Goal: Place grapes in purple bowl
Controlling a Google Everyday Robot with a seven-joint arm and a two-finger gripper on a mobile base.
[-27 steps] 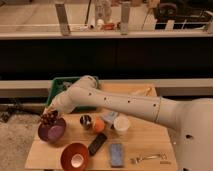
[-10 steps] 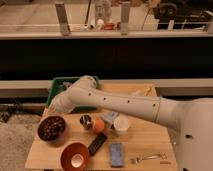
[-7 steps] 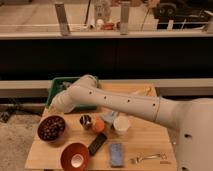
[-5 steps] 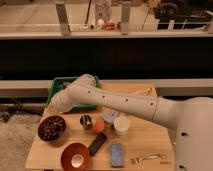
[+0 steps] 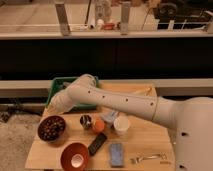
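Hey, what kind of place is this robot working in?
Probably an indoor robot test station: a small wooden table set with the purple bowl holding the grapes, an orange-red bowl and a fork, beside a long dark counter. The gripper hangs above the purple bowl.

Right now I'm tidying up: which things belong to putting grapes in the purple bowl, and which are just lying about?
Job: grapes, lying in the purple bowl; claw, just above that bowl.

Lying about: orange-red bowl, orange ball, dark shiny round object, white cup, black bar, blue sponge, fork, green tray.
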